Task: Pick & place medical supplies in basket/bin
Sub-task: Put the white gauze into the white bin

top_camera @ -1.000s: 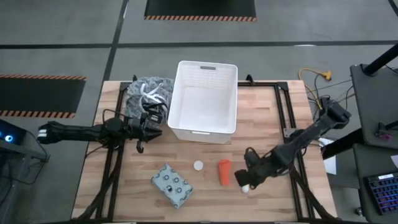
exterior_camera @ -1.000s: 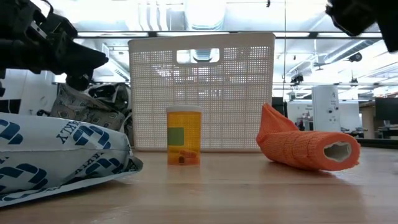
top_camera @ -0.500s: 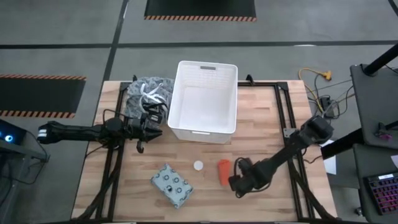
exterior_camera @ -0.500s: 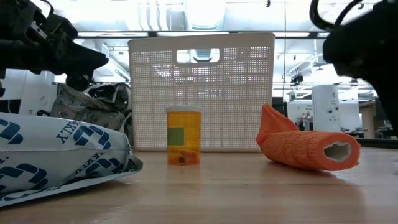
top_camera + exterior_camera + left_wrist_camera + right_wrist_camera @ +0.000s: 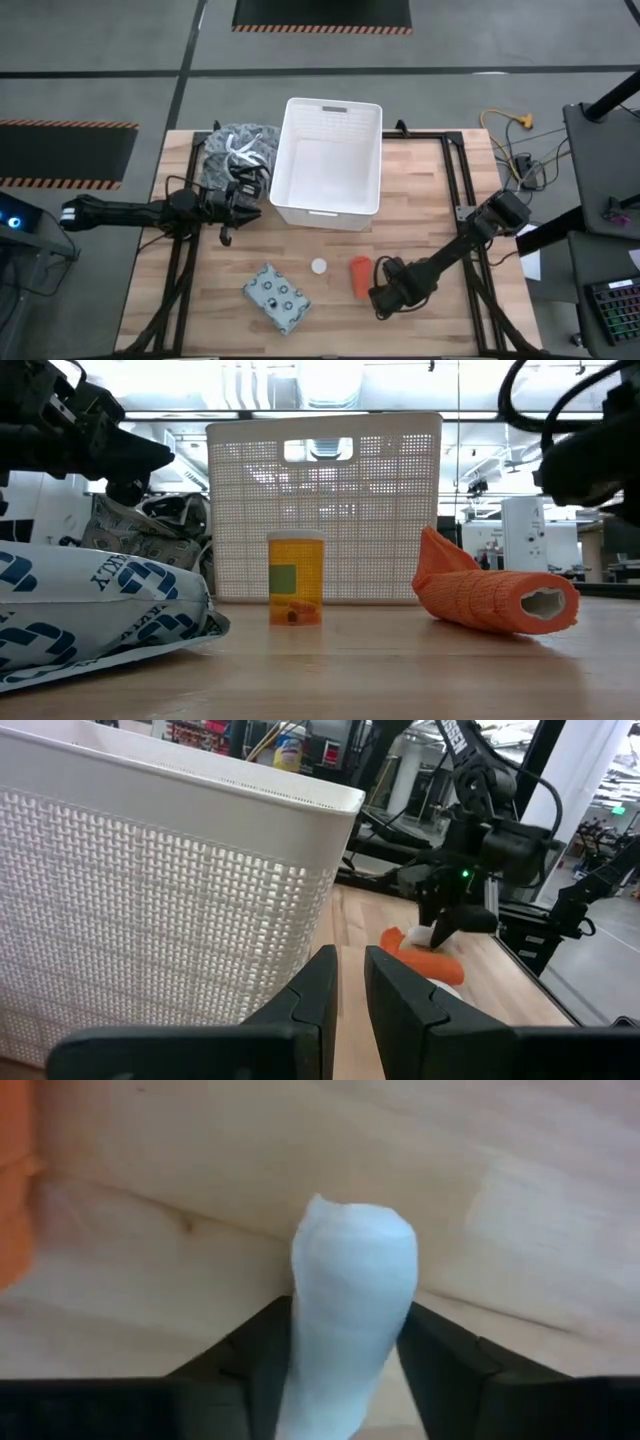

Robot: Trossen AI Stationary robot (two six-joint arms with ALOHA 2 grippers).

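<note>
My right gripper hangs over the table's near right part, just right of the orange bandage roll, and is shut on a tiny white cylinder. The white-capped orange bottle stands upright left of the roll. The grey-blue dotted packet lies flat near the near edge. The white ribbed bin stands at the far middle. My left gripper hovers shut by the bin's near left corner. My right gripper pinches the white cylinder by its two sides between both fingers, coming from above and pointing down. The cylinder lies flat on the table, crosswise to the fingers, and its free end sticks out from between them. In the left wrist view it seems to rest on the tabletop.
A grey patterned cloth bundle with white straps lies left of the bin, just beyond my left gripper. Black frame rails run along the table's sides. Bare wood shows between the bin and the supplies.
My right gripper has moved a little toward the table's left, closer to the orange roll. The white cylinder that showed beside its fingertips a second ago is now hidden beneath it in the high view. The left arm has kept still.
</note>
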